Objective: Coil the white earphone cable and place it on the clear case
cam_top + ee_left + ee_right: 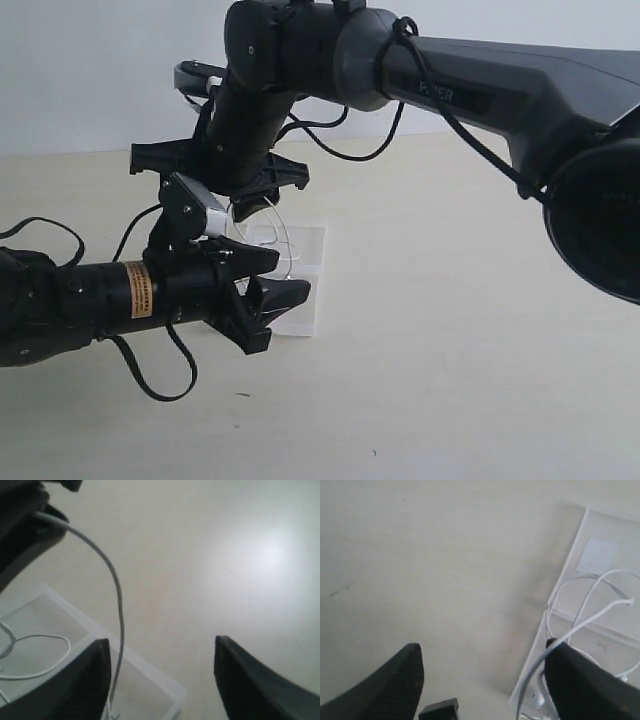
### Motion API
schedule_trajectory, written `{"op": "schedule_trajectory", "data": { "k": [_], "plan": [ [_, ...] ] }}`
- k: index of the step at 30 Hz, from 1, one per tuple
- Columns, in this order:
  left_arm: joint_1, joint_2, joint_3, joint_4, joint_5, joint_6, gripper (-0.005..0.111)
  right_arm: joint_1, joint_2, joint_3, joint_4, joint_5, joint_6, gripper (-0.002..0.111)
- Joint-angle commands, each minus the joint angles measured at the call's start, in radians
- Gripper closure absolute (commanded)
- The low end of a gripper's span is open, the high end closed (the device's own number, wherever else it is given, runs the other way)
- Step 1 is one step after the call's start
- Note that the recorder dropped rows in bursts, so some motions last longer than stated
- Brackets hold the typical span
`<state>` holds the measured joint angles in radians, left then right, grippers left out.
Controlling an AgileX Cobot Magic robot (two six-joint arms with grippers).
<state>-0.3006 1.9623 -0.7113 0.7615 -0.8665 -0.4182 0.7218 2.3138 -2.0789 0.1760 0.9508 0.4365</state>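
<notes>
The white earphone cable loops up from the clear case toward my right gripper, which hangs over the case, open. One strand of the cable drapes over the tip of one of its fingers. More loops lie on the case, near its white sticker. My left gripper is open at the case's near-left edge. A strand of the cable runs down just beside one finger. Nothing sits between its fingers. The earbuds do not show clearly.
The right arm reaches across from the upper right, trailing a black robot cable. Another black cable hangs off the left arm. The pale tabletop extends right of and in front of the case.
</notes>
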Motion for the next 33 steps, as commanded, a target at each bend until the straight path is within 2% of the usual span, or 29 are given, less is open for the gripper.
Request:
{"op": "schedule_trajectory", "data": {
  "k": [1, 6, 10, 17, 20, 29, 33],
  "plan": [
    [-0.003, 0.015, -0.027, -0.049, 0.020, -0.007, 0.048, 0.000, -0.007, -0.011, 0.013, 0.006, -0.009, 0.042],
    [-0.003, 0.015, -0.040, -0.110, 0.022, 0.026, 0.049, 0.000, -0.007, -0.011, 0.031, 0.002, -0.009, 0.042],
    [-0.003, 0.015, -0.042, -0.108, 0.027, 0.026, 0.064, 0.000, -0.007, -0.011, 0.035, -0.002, -0.009, 0.042],
    [-0.003, 0.013, -0.042, -0.127, 0.025, 0.022, 0.061, -0.002, -0.007, -0.011, 0.040, -0.043, -0.009, 0.042],
    [-0.003, 0.013, -0.042, -0.149, 0.021, 0.022, 0.064, -0.002, -0.007, -0.011, 0.065, -0.061, -0.009, 0.042],
    [-0.003, -0.015, -0.032, -0.144, 0.029, 0.022, 0.083, -0.002, -0.007, -0.011, 0.088, -0.072, -0.009, 0.042],
    [-0.003, -0.015, -0.032, -0.128, 0.041, 0.018, 0.103, -0.002, -0.007, -0.011, 0.087, -0.072, -0.009, 0.042]
  ]
}}
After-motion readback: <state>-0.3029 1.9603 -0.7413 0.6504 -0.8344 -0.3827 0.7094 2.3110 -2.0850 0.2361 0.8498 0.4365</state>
